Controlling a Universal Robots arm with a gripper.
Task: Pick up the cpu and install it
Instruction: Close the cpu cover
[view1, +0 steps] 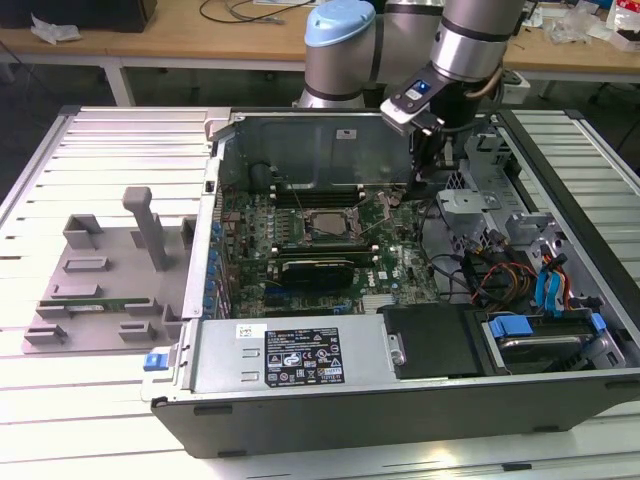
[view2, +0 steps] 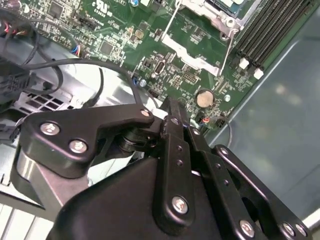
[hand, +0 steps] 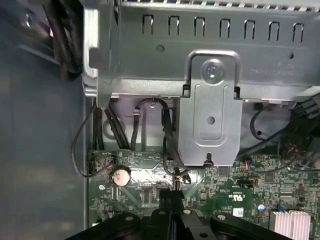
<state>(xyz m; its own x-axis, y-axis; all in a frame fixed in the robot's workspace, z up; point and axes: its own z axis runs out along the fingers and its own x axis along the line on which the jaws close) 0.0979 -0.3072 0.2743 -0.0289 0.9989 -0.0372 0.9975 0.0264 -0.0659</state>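
Gripper (view1: 417, 185) hangs low inside the case (view1: 300, 140), jaws pinched together, nothing between them, just above the coin cell (view2: 204, 98). The cpu (view1: 326, 224) sits in the motherboard socket (view1: 303, 232), well apart

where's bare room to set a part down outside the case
Bare table slats between the grey tray and the table's far edge, and a strip at the exterior view's right of the computer case. Crowded inside: the gripper hangs by cables and the drive cage.

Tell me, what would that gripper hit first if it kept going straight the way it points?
The gripper would probably meet the green motherboard first, near the coin battery; depth is unclear.
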